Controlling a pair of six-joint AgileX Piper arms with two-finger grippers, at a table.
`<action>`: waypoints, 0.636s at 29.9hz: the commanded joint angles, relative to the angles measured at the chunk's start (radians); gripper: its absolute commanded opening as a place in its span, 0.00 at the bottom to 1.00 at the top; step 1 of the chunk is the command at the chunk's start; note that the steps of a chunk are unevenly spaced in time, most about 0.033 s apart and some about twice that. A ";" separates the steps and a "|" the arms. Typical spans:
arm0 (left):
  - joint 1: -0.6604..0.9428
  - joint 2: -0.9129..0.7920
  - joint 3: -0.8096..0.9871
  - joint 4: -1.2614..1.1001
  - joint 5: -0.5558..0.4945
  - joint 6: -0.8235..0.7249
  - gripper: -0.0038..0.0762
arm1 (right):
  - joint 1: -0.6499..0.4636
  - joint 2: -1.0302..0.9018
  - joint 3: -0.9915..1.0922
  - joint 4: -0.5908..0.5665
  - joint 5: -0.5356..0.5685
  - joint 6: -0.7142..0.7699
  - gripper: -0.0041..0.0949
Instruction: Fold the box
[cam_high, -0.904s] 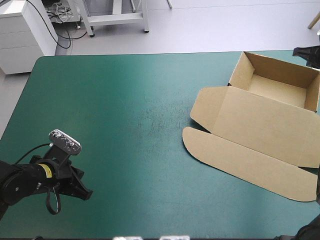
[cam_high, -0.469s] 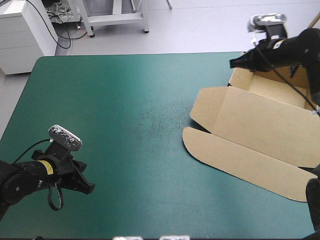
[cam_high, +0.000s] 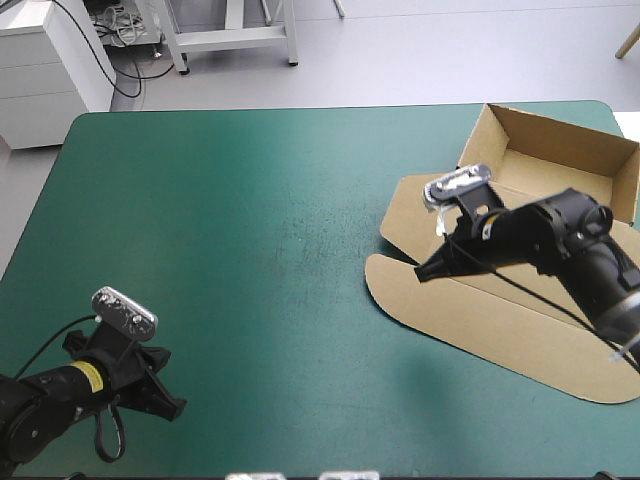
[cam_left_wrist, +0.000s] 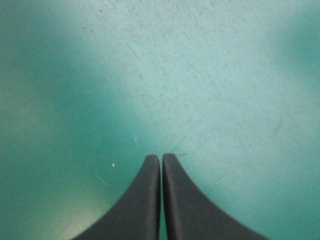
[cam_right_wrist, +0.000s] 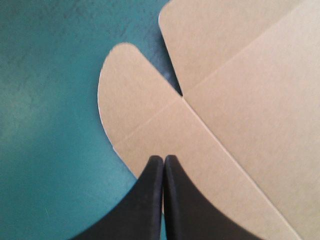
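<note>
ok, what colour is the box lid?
The box lid is plain brown board, no print; the right wrist view shows it best.

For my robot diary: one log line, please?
box: open tray, lid flat; right tool: shut, over lid; left tool: shut, over table

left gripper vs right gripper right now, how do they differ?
Place: the left gripper sits by the near-left corner of the teal-green cover; the right gripper is on the right side, over the box.
Underneath: the left gripper has only bare cover; the right gripper points at the box's flat lid, beside its rounded flap.
Shared: both shut, holding nothing.
</note>
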 joint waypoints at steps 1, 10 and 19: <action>-0.003 -0.068 0.040 -0.019 -0.052 0.001 0.04 | 0.003 -0.117 0.154 -0.004 -0.123 0.008 0.02; -0.003 -0.152 0.125 -0.033 -0.056 -0.001 0.04 | 0.003 -0.338 0.543 0.024 -0.225 0.022 0.02; -0.003 -0.152 0.147 -0.067 -0.053 -0.001 0.04 | 0.003 -0.523 0.712 0.021 -0.243 -0.004 0.02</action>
